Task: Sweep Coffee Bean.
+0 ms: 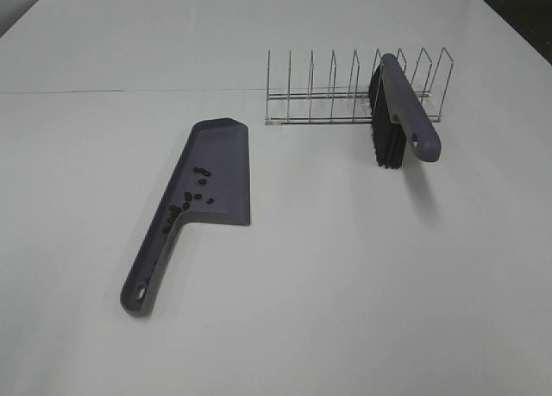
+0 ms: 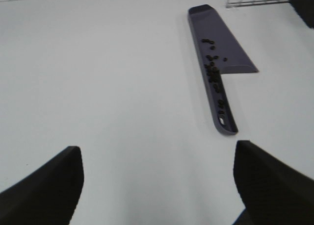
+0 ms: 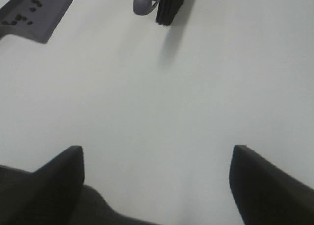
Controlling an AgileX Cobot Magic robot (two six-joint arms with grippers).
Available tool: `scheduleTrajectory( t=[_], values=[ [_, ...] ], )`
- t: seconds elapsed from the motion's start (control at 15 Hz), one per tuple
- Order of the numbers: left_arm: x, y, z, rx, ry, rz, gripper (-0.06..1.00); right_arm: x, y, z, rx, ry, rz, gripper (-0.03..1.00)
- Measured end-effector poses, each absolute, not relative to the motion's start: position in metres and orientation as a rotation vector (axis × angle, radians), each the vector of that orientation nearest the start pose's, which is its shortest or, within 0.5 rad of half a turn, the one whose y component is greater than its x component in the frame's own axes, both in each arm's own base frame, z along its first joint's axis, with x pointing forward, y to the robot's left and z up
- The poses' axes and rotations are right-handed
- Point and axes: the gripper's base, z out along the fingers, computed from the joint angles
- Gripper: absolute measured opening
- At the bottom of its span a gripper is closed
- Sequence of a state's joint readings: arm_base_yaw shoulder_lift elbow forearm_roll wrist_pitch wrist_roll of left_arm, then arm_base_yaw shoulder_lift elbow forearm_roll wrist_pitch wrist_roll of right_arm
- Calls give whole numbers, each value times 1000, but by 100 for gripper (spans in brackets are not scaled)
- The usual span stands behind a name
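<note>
Step in hand: judged from the layout, the sweeping looks finished. No loose beans show on the desk; all the visible ones lie on the dustpan.
Next move: probably nothing more than keeping both arms clear. If the pan has to be emptied or moved, that calls for a level grasp on its handle so the beans do not roll off the open edge.
Coffee bean: a loose scatter of tiny dark, oval beans, much smaller than the pan's blade. They sit along the blade's raised side and thicken toward the neck where blade meets handle, with a few down in the handle's channel.
Dustpan: grey-purple, lying flat on the desk, its handle end the far end from the wire rack.
Brush: leaning in the wire rack, well apart from the dustpan, black bristles hanging down, grey handle uppermost.
Left gripper: jaws spread wide, nothing between them, hanging over bare desk near the dustpan's handle end.
Right gripper: jaws wide apart and empty, over bare desk, well apart from the dustpan and short of the brush.
</note>
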State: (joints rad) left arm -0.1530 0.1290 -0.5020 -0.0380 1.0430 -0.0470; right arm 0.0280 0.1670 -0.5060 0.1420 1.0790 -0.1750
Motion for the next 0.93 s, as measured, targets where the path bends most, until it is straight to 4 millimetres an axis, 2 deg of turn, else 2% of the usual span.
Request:
scheduleTrajectory(
  t=[0.2,0.4,0.93],
  values=[
    [10,-3,279,1,2120,-98,78,8,11,278,-176,2137,65,71],
    [-5,-3,279,-11,2021,-92,78,-3,12,278,-176,2068,61,71],
    [-5,-2,279,23,2022,-112,78,-7,12,278,-177,2036,58,71]
  ],
)
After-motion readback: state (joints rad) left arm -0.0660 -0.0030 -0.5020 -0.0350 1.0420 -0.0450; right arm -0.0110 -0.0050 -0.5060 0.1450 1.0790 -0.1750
